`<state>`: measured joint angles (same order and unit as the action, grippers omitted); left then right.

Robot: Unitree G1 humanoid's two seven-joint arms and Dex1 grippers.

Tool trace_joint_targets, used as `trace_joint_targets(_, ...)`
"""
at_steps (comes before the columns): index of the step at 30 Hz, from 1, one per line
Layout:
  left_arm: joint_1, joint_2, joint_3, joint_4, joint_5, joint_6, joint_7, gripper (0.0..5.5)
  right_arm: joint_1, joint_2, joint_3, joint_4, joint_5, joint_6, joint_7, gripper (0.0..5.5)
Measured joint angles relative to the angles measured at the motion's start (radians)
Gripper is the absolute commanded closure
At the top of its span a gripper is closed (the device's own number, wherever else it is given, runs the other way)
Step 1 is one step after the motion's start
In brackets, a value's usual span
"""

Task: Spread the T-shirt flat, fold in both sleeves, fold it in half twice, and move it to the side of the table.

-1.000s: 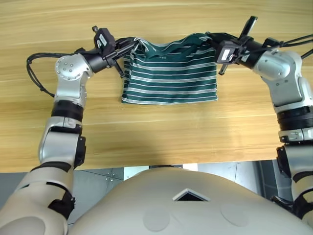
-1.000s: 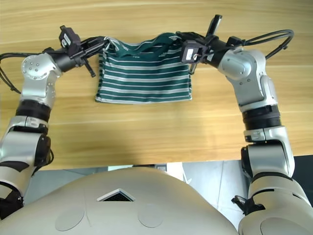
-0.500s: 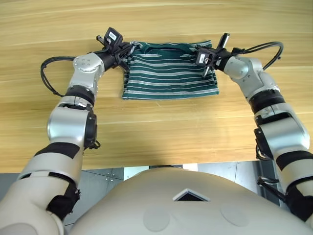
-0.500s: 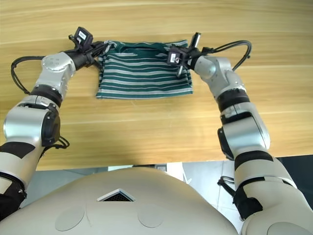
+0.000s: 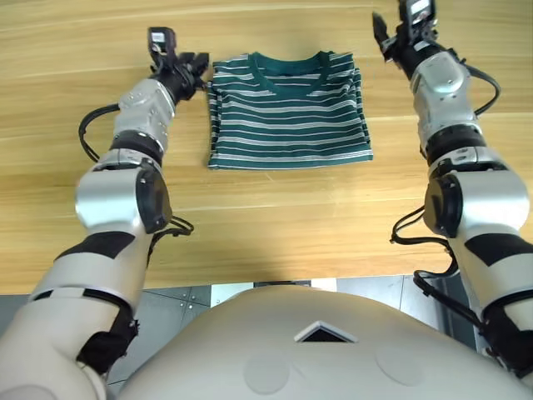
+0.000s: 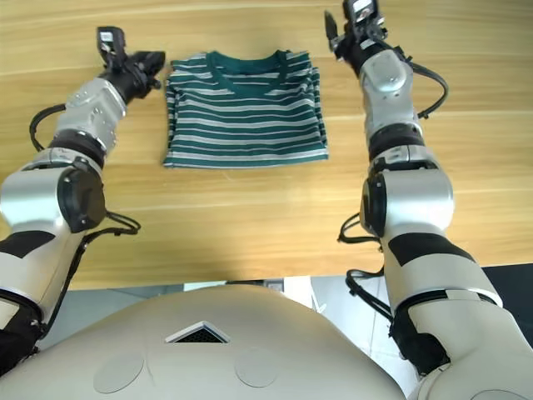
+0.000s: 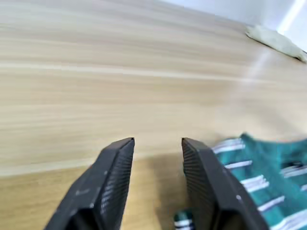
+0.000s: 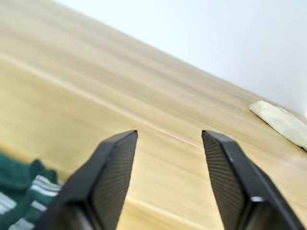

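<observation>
T-shirt (image 5: 287, 108) lies at 12 o'clock from the robot, toward the far half of the tabletop (image 5: 275, 217), green with pale stripes, collar edge at the shirt's own 12 o'clock and hem fold at 6. It makes a tidy rectangle, wider than deep, with no sleeve sticking out. Stacked edges show along the 3 o'clock side, so my reading is sleeves tucked in and one half-fold made, with a second half-fold and the shift to the side still owed. Cloth rests flat and nothing touches it. Left tool (image 7: 157, 140) sits at about 10 o'clock of the shirt, just beside the far-left corner, fingers (image 7: 112, 177) spread and empty. From the wrist, the striped fabric lies just beside one finger, not between the pair. Right tool (image 8: 169, 132) is at about 2 o'clock of the shirt, a little farther off its far-right corner, also released with nothing held, bare wood between its fingers. Both arms reach long past the shirt's side edges, one on each flank. Judged reason: standing wide of the collar corners keeps the fingers off the layers so the fold is not dragged open, and leaves each tool close to a corner for a next pinch. A pale crumpled scrap (image 8: 280, 122) sits far off toward 1 o'clock on the tabletop; cannot tell what it is.
</observation>
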<state>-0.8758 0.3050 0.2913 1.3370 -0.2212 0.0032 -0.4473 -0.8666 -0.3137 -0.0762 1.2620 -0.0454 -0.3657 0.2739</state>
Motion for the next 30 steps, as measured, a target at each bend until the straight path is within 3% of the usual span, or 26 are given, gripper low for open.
trace_joint_targets(3, -0.004, 0.009, 0.045, -0.005, -0.015, -0.086, 0.005, 3.44, 0.01, -0.005, 0.001, -0.018, 0.011, -0.05, 0.054, 2.02)
trace_joint_targets(6, -0.01, 0.007, 0.073, -0.04, -0.031, -0.199, -0.077, 3.44, 0.126, -0.041, 0.095, -0.149, -0.041, -0.206, 0.214, 1.4)
trace_joint_targets(11, -0.004, 0.023, 0.12, -0.054, -0.072, -0.271, -0.134, 3.44, 0.435, -0.188, 0.256, -0.439, -0.119, -0.313, 0.481, 0.62)
trace_joint_targets(14, 0.017, 0.029, 0.126, -0.056, -0.078, -0.295, -0.149, 3.44, 0.514, -0.27, 0.296, -0.574, -0.139, -0.333, 0.515, 0.15)
trace_joint_targets(20, 0.063, 0.031, 0.129, -0.076, -0.081, -0.346, -0.198, 3.44, 0.585, -0.337, 0.365, -0.746, -0.195, -0.32, 0.461, 0.12)
trace_joint_targets(25, 0.079, 0.036, 0.122, -0.089, -0.086, -0.367, -0.217, 3.44, 0.844, -0.315, 0.601, -1.215, 0.157, -0.268, 0.711, 0.12)
trace_joint_targets(30, 0.095, 0.016, 0.105, -0.131, -0.08, -0.425, -0.291, 3.44, 0.803, -0.257, 0.568, -1.415, 0.383, -0.17, 0.727, 0.12)
